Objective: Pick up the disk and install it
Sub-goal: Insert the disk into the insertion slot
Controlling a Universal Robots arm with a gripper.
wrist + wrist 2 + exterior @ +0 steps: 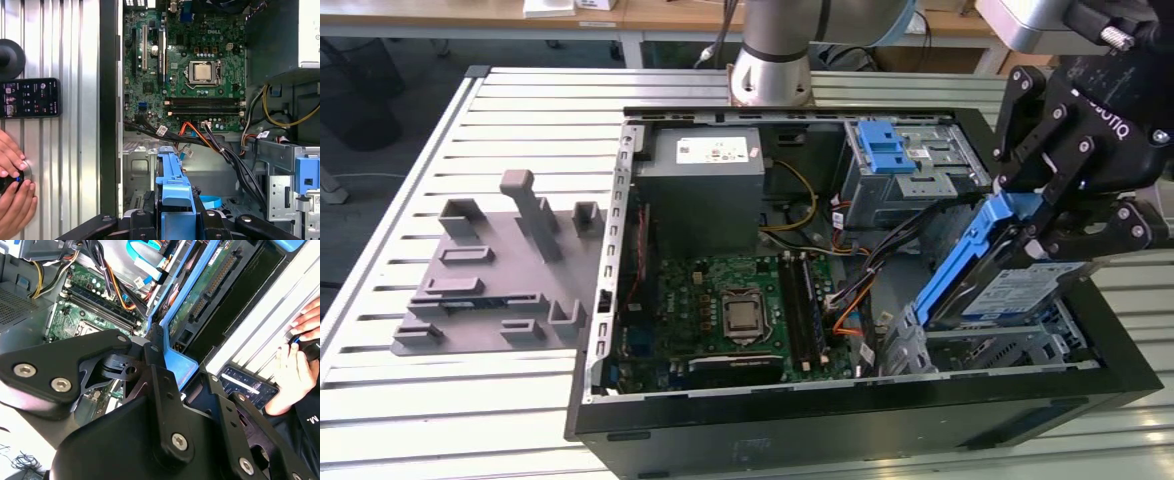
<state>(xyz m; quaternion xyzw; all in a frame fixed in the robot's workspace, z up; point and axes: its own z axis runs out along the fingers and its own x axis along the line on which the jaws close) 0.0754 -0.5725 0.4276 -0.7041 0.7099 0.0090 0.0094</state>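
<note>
- First wrist view, nearest the camera: the gripper (175, 222) is clamped on the blue bracket of the disk (172, 185), a black finger pressing on each side of the plastic.
- Second wrist view shows the same hold from another angle: a finger (152, 347) lies against the blue frame of the disk (182, 362), whose green circuit-board side faces the camera; the jaws are closed on it, not free.
- Exterior view: gripper (1067, 215) and disk (987, 275) sit at about 3 o'clock of the computer case (854, 430). The disk is carried tilted, its labelled end lowest and dipping toward the drive bay (1014, 350) at the case's 4 o'clock corner. Whether it touches the bay yet I cannot tell.
- Step in hand, as I judge it: pick-up is done and the install has started; the disk is over its slot but not seated.
- Completing the insertion calls, I think, for squaring the tilted drive to the bay's rails and keeping its edge away from the cables (881, 245) just beside it at 9 o'clock of the disk.
- Farther in, near the case's middle, lies the motherboard (734, 310) with a processor in its socket.
- Farther still, at 10 o'clock, the grey power-supply box (707, 160), and at 1 o'clock the metal cage with a blue latch (887, 150).
- Outside the case, at 9 o'clock on the slatted table (400, 380), stands a grey fixture (500, 270).
- A person's hands (15, 185) and a phone (30, 97) rest on the table in the first wrist view.
</note>
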